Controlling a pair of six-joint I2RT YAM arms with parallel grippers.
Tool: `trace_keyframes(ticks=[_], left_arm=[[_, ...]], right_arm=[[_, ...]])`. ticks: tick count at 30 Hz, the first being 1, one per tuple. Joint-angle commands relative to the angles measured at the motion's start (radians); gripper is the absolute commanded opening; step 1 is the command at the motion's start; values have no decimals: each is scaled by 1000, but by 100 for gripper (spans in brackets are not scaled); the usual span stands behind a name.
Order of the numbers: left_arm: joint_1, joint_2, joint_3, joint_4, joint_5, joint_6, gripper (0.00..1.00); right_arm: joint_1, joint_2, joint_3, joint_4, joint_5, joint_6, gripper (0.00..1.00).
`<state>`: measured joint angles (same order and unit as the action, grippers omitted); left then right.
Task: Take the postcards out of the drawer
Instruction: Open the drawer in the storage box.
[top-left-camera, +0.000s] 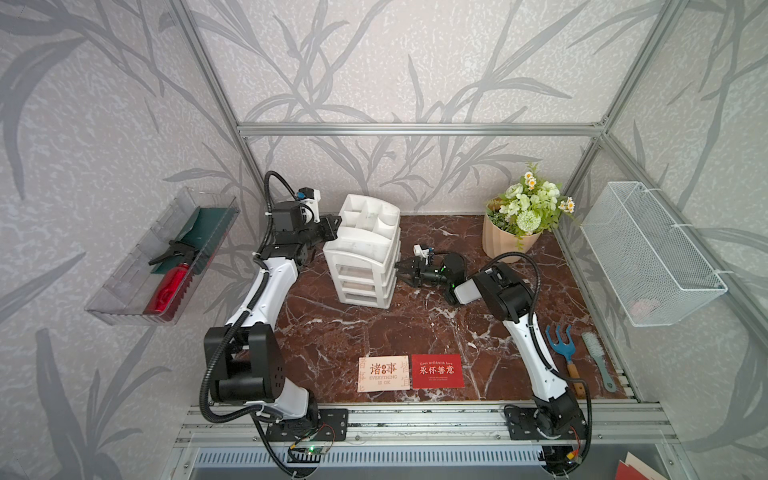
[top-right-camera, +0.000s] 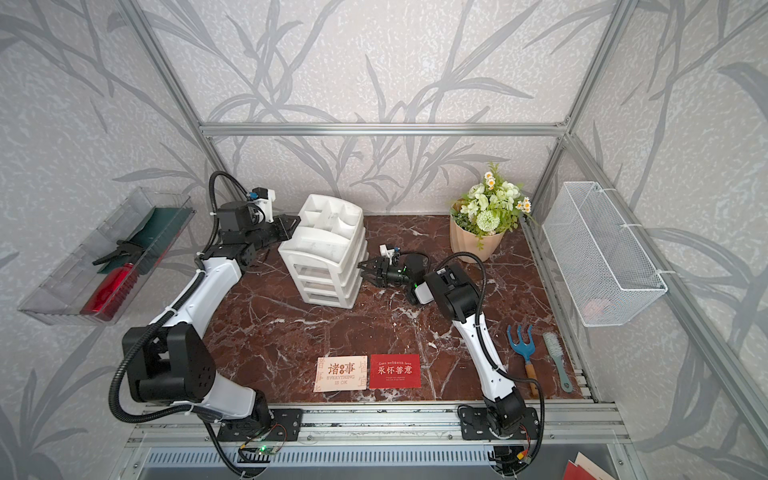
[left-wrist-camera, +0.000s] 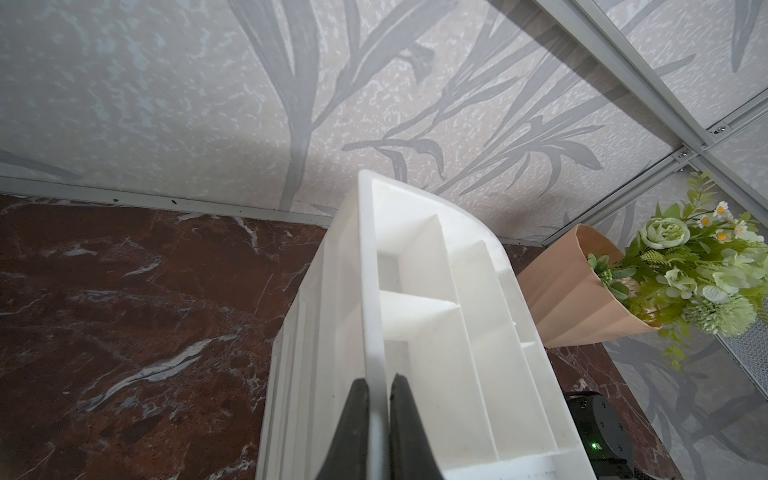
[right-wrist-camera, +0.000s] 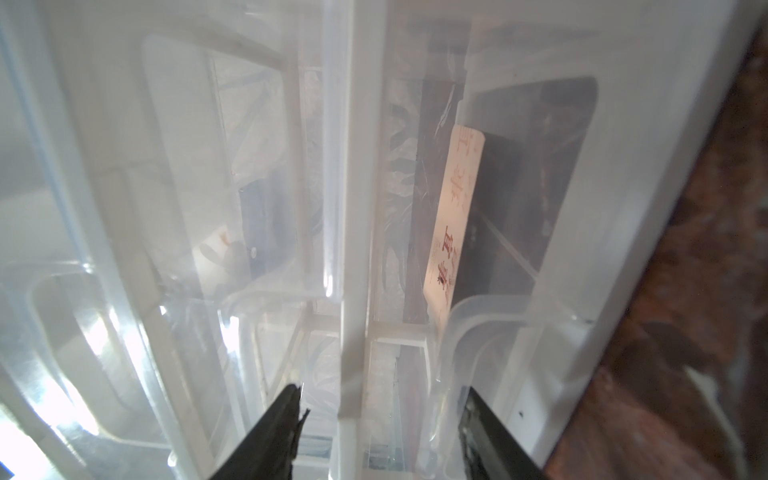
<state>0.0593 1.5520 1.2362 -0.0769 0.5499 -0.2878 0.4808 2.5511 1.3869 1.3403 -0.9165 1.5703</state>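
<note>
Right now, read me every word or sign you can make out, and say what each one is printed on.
"诸事", "EVERYTHING IS OK", and "皆宜" down one edge: peach postcard; its faint opposite column is unreadable.
"Goes well&with love": red postcard; four large white characters ending "善意"; small print below too small.
Red characters, blurred and foreshortened, unreadable: second peach postcard inside the clear drawer.
Nothing else legible.
</note>
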Motion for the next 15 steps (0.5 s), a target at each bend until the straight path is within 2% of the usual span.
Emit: trace_keyframes(ticks=[1,15], left_arm=[[-18,164,-141,-328,-103,132,0],[-19,165,-138,-333,-105,134,0]], right_arm=[[-4,-81,-7,65,0,-6,59],[-24,-106,-46,65,0,-20,59]])
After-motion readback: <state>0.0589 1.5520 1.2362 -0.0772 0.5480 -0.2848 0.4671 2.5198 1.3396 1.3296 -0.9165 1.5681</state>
